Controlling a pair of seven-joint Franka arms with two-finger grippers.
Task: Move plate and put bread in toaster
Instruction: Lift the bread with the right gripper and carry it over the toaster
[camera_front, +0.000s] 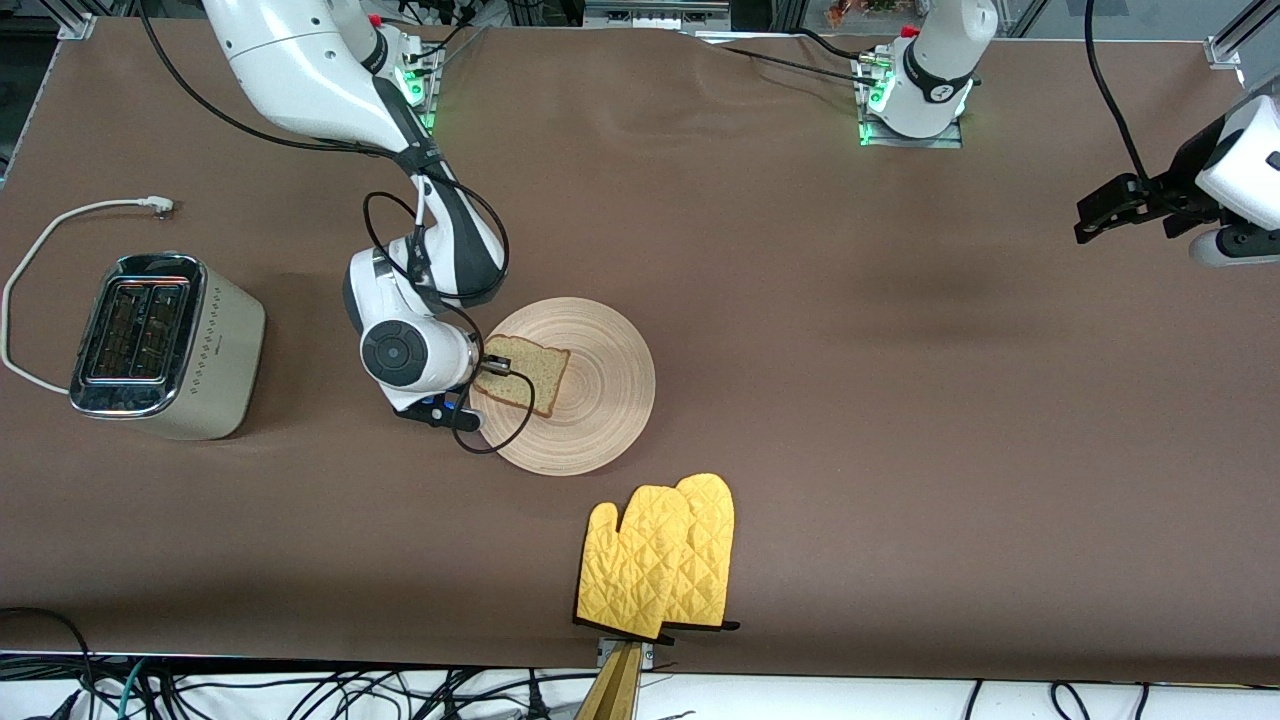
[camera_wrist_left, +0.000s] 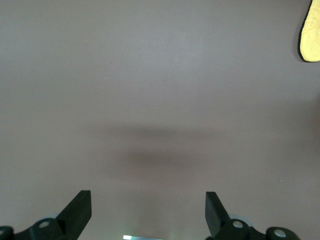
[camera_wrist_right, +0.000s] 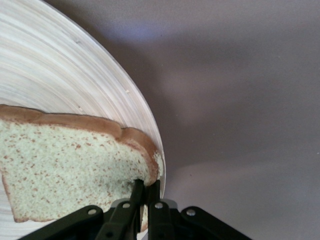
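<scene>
A speckled slice of bread (camera_front: 530, 378) lies on the round pale wooden plate (camera_front: 605, 400) near the middle of the table. My right gripper (camera_front: 490, 368) is down at the plate's rim on the side toward the toaster. In the right wrist view the right gripper (camera_wrist_right: 146, 186) is shut on the crust at one corner of the bread (camera_wrist_right: 65, 165), over the edge of the plate (camera_wrist_right: 65, 75). The cream two-slot toaster (camera_front: 160, 345) stands toward the right arm's end of the table. My left gripper (camera_front: 1088, 218) waits, open and empty (camera_wrist_left: 148, 205), above bare tablecloth at the left arm's end.
A pair of yellow oven mitts (camera_front: 660, 555) lies nearer the front camera than the plate, at the table's front edge; a corner of one oven mitt (camera_wrist_left: 311, 35) shows in the left wrist view. The toaster's white cord (camera_front: 40, 250) loops beside it.
</scene>
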